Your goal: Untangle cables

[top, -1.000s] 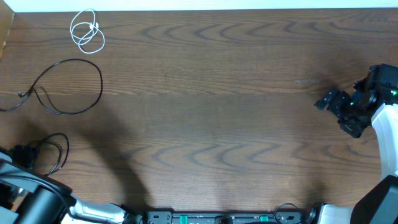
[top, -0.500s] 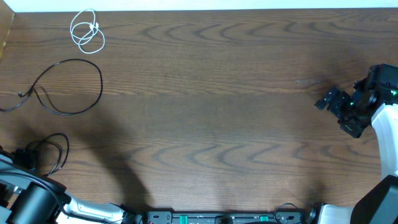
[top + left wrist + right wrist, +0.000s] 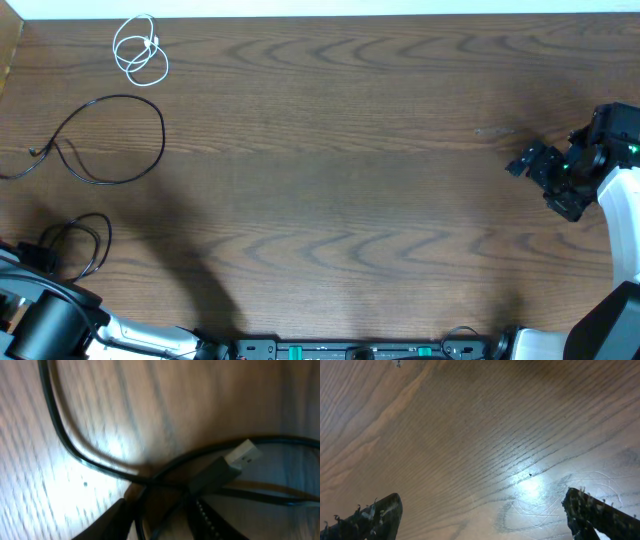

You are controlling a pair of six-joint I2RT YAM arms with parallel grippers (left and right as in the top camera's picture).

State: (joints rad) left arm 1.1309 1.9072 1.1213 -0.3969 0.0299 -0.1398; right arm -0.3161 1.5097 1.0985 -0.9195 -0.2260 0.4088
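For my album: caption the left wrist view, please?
Left gripper straddling a black cable beside its USB plug.

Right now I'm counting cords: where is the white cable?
Overhead, the white cable lies coiled at the far-left corner of the table, beyond the larger black cable loop, not touching it.

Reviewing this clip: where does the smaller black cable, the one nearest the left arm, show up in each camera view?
Overhead: the smaller black cable loops at the lower left edge, beside the left gripper.
Left wrist: it fills the frame, with its USB plug at right and strands running down between the fingers.
Right wrist: not in it.
Shared landmark: the wood-grain table, seen in every view.
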